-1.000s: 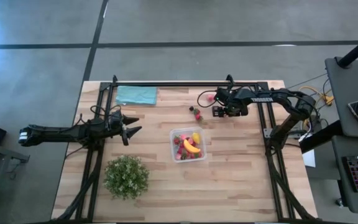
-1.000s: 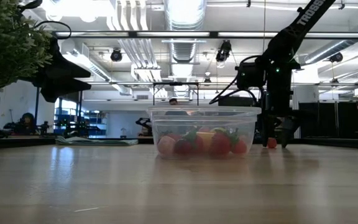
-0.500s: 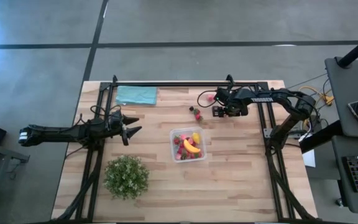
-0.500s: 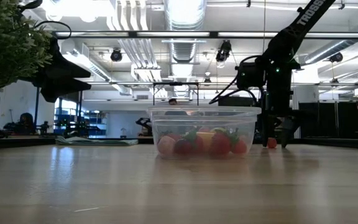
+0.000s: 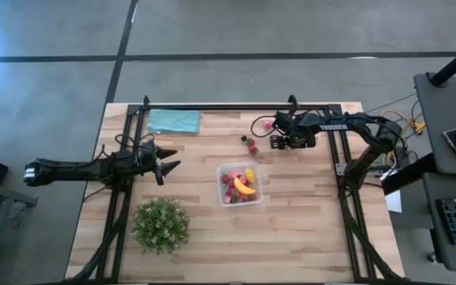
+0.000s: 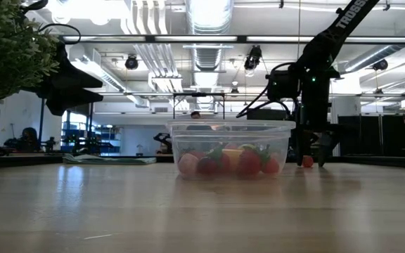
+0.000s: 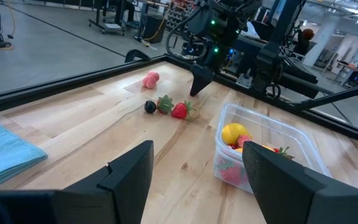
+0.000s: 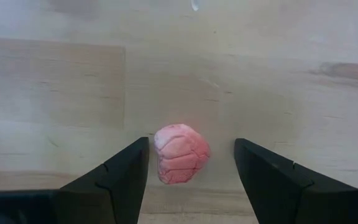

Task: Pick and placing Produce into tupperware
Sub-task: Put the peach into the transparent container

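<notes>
We hover right gripper (image 8: pixel 190 171), fingers wide, straddling pink fruit (image 8: pixel 180 153) on counter (image 5: pixel 307 206). Tupperware (image 5: pixel 240 184) mid-counter, part filled. Left gripper (image 5: pixel 163 165) idle, fingers wide. Risk: off-centre squeeze rolls fruit away.

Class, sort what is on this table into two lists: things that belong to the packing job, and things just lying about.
Job: tub with banana; loose strawberries; pink fruit between the open right claw.
Lying about: plant; cloth.
</notes>
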`<state>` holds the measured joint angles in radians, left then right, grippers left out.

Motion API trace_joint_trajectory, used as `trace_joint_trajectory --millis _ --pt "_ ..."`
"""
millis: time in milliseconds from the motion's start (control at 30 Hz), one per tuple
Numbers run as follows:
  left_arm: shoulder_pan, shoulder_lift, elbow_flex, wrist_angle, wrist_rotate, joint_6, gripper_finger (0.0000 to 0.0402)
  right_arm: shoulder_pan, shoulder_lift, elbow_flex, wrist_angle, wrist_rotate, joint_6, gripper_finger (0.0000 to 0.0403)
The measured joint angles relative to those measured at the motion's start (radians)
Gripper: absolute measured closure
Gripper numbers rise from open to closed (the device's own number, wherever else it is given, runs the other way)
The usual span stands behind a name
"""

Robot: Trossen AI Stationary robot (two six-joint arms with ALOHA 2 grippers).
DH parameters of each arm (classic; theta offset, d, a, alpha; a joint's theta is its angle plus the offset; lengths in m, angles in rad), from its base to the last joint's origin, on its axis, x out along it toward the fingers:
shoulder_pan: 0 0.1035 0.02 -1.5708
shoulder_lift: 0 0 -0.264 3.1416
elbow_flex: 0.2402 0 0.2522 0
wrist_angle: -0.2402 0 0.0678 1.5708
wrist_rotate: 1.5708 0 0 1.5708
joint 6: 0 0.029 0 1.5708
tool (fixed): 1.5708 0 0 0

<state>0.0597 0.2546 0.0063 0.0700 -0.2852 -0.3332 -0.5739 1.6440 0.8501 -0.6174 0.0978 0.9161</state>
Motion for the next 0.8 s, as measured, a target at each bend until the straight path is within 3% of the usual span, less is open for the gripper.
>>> trace_joint_trajectory --millis 200,567,800 --pt "0.0 0.0 0.0 0.0 0.0 0.0 0.0169 -0.001 0.0 0.0 -0.003 -0.011 0.0 0.0191" --pt "0.0 0.0 0.0 0.0 0.0 0.0 0.0169 -0.001 0.0 0.0 0.0 -0.025 0.0 0.0279" --pt "0.0 0.0 0.0 0.0 0.0 0.0 0.0168 0.015 -0.017 0.0 0.021 -0.07 0.0 0.0308"
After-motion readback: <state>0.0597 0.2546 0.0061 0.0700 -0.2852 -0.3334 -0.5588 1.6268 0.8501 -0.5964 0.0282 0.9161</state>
